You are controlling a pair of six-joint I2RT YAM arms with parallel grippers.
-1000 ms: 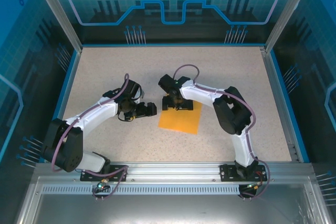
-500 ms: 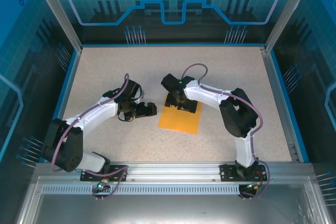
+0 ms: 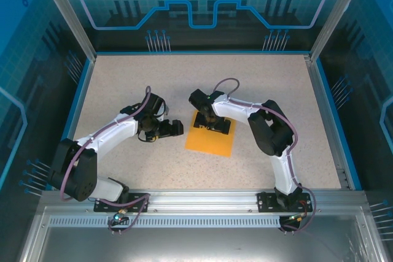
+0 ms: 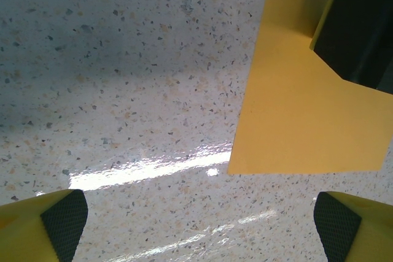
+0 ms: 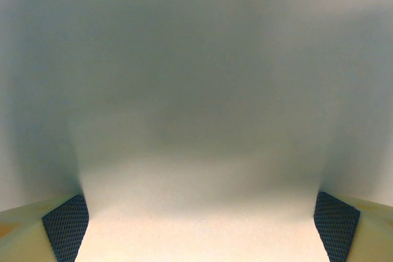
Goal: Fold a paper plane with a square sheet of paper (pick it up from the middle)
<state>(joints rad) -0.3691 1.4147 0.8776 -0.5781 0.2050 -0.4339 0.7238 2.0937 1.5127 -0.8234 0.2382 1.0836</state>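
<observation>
The square sheet of paper (image 3: 212,143) lies flat on the speckled desk (image 3: 123,78), between the two arms and a little toward the right one. I see no fold in it, so the job looks to be at its very first step: getting hold of the sheet.

The right gripper (image 3: 214,126) is down over the far edge of the paper with its jaws spread wide and nothing between them. The left gripper (image 3: 176,128) is held above the desk, just beside the sheet's left edge, apart from it, jaws equally wide and empty. From its wrist camera the paper's near corner shows ahead and to the right, with the dark bulk of the right gripper over it.

As I read it, the next move calls for closing the right gripper on the sheet where it already is, and pinching up a thin, flat paper without creasing it askew.

The right wrist camera is a pale blur, so I cannot tell whether those fingertips touch the paper or the desk. From above, the right gripper hides the sheet's far edge.
</observation>
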